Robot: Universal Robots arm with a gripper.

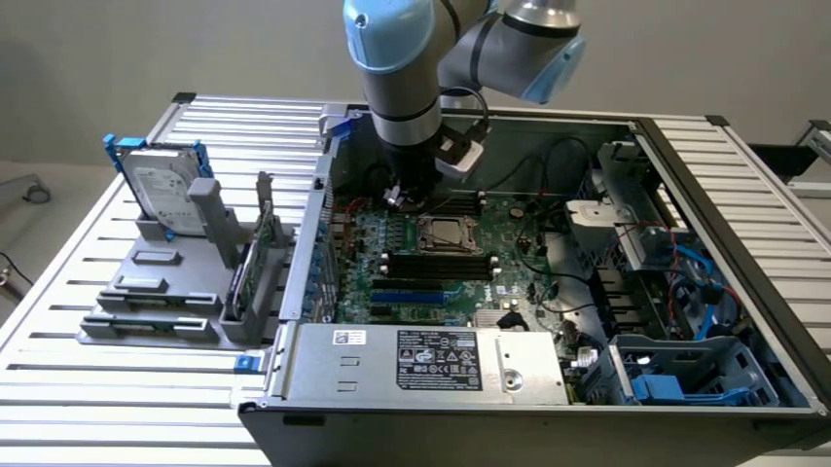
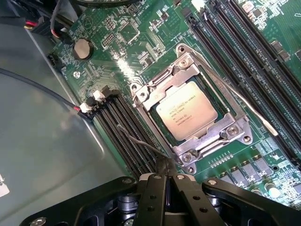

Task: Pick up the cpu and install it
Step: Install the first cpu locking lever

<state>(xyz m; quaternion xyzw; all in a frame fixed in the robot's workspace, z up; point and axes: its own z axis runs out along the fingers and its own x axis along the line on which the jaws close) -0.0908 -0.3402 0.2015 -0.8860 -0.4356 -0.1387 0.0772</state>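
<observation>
A: Exterior view first. Any writing?

B: The power supply (image 1: 429,362), at the near edge of the open computer case (image 1: 559,119), carries a black label with white print and marks. Too small to read. The hard drive (image 1: 162,183) stands upright in a grey fixture (image 1: 150,292) on the slatted table (image 1: 78,389), towards the exterior view's left. It has a pale label, also unreadable.

A: The tool?

B: The gripper (image 1: 400,197) hangs low inside the case on the arm (image 1: 389,58), just above the motherboard (image 1: 520,282). It is a little to the exterior view's left of the socket (image 1: 422,243). Its opening can't be judged from here.

A: The cpu?

B: The cpu (image 1: 449,233) lies flat in that socket, its pale top framed by metal. Black memory slots (image 1: 435,265) lie just beside it.

A: Wrist view.

B: The cpu (image 2: 186,110) is seated in the socket (image 2: 141,96). Its silvery top shows several lines of dark print, not legible. The white lettering on the green board is also too fine to read. A thin wire lever (image 2: 249,110) runs along one side of the frame. A coin cell (image 2: 82,47) sits well apart from the socket.

A: Tool state?

B: On the gripper (image 2: 164,172), the two black fingers (image 2: 153,197) meet, closed up with nothing between them. The tips hover near one corner of the socket frame, beside the memory slots (image 2: 127,136) and apart from the cpu. No contact that I can make out.
</observation>
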